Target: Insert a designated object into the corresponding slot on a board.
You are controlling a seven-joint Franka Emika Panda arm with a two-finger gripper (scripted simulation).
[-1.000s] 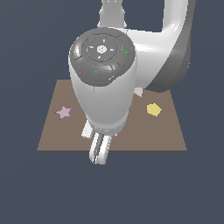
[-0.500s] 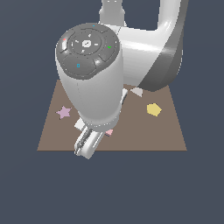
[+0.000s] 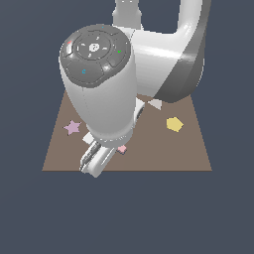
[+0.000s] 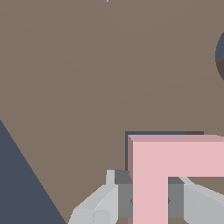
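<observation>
My gripper [image 4: 151, 202] is shut on the light-pink L-shaped block [image 4: 175, 156], with grey fingers [image 4: 98, 202] on either side of one arm. The block hangs just over the brown board [image 4: 65, 65]. The dark navy L-shaped slot [image 4: 153, 133] shows only as a thin rim along the block's outer edges; the rest is hidden under the block. In the exterior view the arm covers only part of the board [image 3: 193, 154]. The gripper [image 3: 94, 161] is near the board's front edge, with a bit of the pink block [image 3: 121, 149] beside it.
A mauve-pink star [image 3: 73, 127] lies on the board at the exterior view's left and a yellow pentagon [image 3: 173, 124] at its right. A dark ring-shaped recess [image 4: 221, 61] shows at the edge of the wrist view. The board's edge and dark floor [image 4: 22, 188] are close by.
The arm's wrist and gripper have shifted toward the exterior view's left, slowing in the last half second. The gripper stays shut on the pink block.
</observation>
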